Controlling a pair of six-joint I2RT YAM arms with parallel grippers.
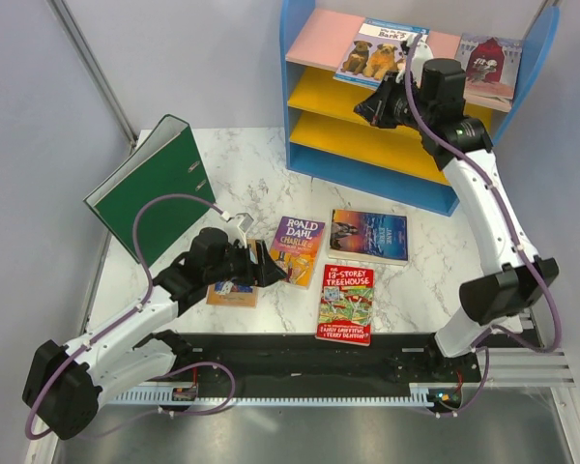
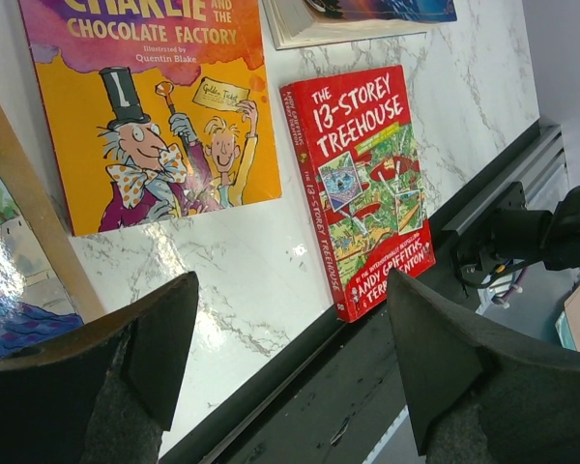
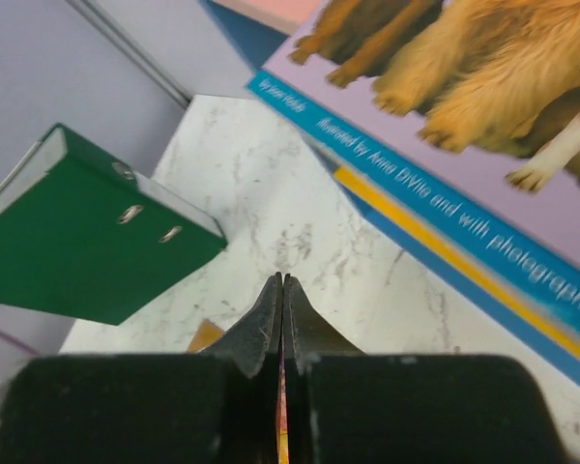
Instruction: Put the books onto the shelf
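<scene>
A: Item one, three-dogs book (image 1: 380, 53): location?
B: Flat on shelf's (image 1: 319, 39) pink top board, just beyond right gripper (image 3: 281, 290), which is clenched, empty.
A: Step?
B: Placement looks finished. Next, likely: left gripper (image 2: 292, 319), jaws released, needs an edge grip on 13-Storey Treehouse (image 2: 362, 184) lying just ahead.

Marble table (image 1: 261, 174) bears shelf (image 1: 292, 87), green binder (image 1: 155, 188) and four books (image 1: 368, 235); two more books (image 1: 379, 50) top the shelf.

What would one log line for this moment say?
left gripper: open above table | right gripper: shut, by dogs book | dogs book: on shelf top
</scene>
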